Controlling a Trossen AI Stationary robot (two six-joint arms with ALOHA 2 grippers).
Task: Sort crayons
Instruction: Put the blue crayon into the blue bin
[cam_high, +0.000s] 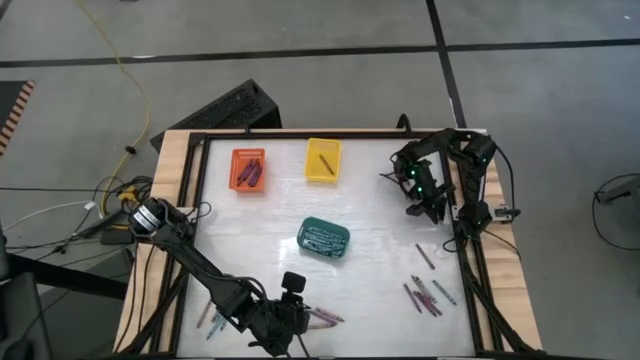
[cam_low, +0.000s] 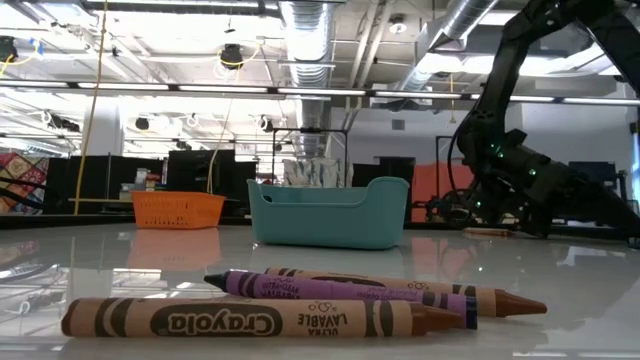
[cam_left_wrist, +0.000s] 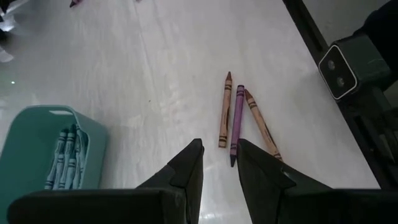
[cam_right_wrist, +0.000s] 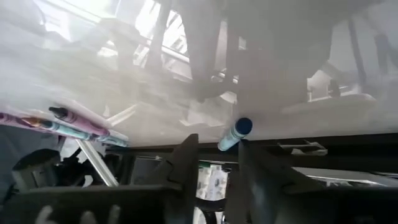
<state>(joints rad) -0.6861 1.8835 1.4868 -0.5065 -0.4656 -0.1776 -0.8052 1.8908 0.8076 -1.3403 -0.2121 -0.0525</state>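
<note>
Three crayons, two brown and one purple (cam_left_wrist: 237, 123), lie side by side on the white table near its near edge; they also show in the high view (cam_high: 325, 317) and the low view (cam_low: 340, 290). My left gripper (cam_left_wrist: 219, 163) hovers above their near ends, open by a narrow gap and empty. My right gripper (cam_right_wrist: 217, 155) is raised near the table's right edge (cam_high: 428, 208), shut on a teal-blue crayon (cam_right_wrist: 235, 134). More crayons lie at the near right (cam_high: 425, 290) and near left (cam_high: 210, 318). My right gripper holds the teal-blue crayon between its two fingers by its lower end (cam_right_wrist: 222, 147); the fingers hide the exact place. The crayon's free end (cam_right_wrist: 243, 125) sticks out slanting past the fingertips. The crayon is lifted clear of the table.
An orange basket (cam_high: 248, 170) holds purple crayons, a yellow basket (cam_high: 322, 160) holds a brown one, and a teal basket (cam_high: 323, 238) at mid-table holds teal ones. A dark frame (cam_high: 480, 290) runs around the table. One crayon (cam_low: 490, 232) lies on the table below the right arm.
</note>
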